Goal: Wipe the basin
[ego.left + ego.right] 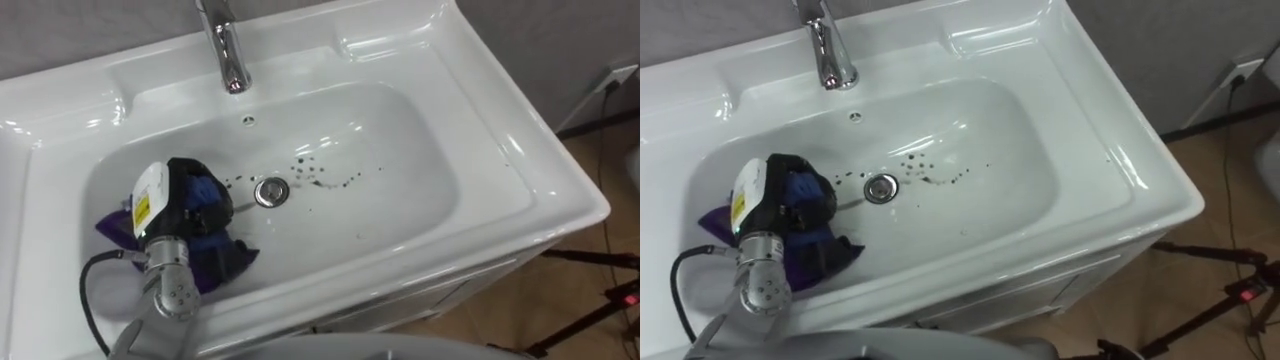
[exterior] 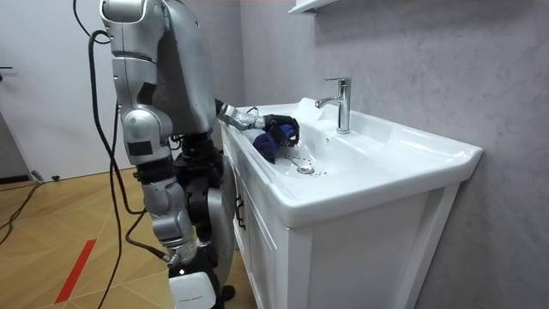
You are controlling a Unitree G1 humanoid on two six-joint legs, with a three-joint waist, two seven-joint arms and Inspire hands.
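A white basin (image 1: 430, 150) is set in a vanity top, with a chrome drain (image 1: 271, 191) at its middle. Dark specks (image 1: 322, 178) are scattered just right of the drain. My left hand (image 1: 188, 198) is down in the basin's left part, its fingers curled on a blue-purple cloth (image 1: 218, 258) that lies bunched under it against the basin floor. The cloth sits left of the drain and clear of the specks. In the room view I stand at the vanity's front, left arm reaching in, with my right hand (image 2: 190, 285) hanging low by my side.
A chrome faucet (image 1: 228, 50) rises behind the basin at the centre back. The vanity's rim (image 1: 560, 190) ends at the right, with wooden floor and a tripod's legs (image 1: 600, 290) beyond. A grey wall stands behind.
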